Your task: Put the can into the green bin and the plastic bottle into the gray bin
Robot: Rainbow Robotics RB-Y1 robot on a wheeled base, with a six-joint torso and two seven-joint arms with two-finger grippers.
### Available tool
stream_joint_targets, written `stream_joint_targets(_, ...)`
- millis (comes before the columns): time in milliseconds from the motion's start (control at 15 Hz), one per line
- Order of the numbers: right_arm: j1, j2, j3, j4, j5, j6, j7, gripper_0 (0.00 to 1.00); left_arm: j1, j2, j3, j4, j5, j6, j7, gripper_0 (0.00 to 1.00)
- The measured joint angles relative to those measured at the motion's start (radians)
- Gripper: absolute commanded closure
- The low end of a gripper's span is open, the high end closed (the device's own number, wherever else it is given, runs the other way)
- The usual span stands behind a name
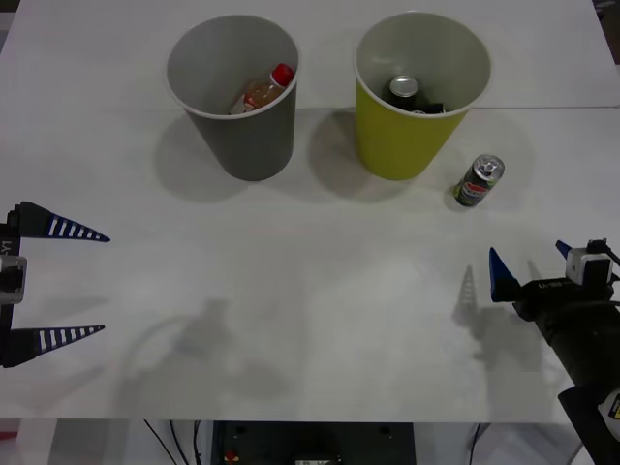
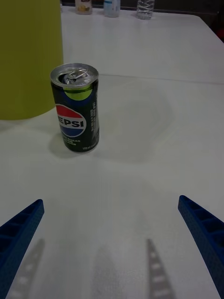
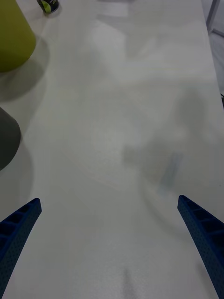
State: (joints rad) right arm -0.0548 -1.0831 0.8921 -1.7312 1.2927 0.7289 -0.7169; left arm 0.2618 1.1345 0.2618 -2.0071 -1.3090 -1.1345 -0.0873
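The can (image 1: 479,181), dark with a green, blue and red label and a silver top, stands upright on the table just right of the green bin (image 1: 402,136). In the right wrist view the can (image 2: 77,110) is ahead of my open right gripper (image 2: 111,201), beside the green bin (image 2: 28,56). My right gripper (image 1: 528,254) hangs near the table's right front, apart from the can. The plastic bottle (image 1: 263,90), red-capped, lies inside the gray bin (image 1: 247,140). My left gripper (image 1: 102,283) is open at the left front edge, holding nothing.
Another silver-topped dark can (image 1: 403,90) sits inside the green bin. The white table (image 1: 291,291) stretches bare between the bins and the grippers. Small bottles (image 2: 112,7) stand at the far table edge in the right wrist view.
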Motion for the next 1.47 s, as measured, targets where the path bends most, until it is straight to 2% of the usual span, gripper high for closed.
stream_joint_targets(333, -0.096, 0.060, 0.050, 0.112, 0.077, 0.000, -0.093, 0.00, 0.000, 0.000, 0.000, 0.000, 0.000, 0.000, 0.000, 0.00)
stream_joint_targets(1467, -0.351, 0.279, 0.086, 0.443, 0.092, -0.005, -0.124, 0.00, 0.000, 0.000, 0.000, 0.000, 0.000, 0.000, 0.000, 0.00)
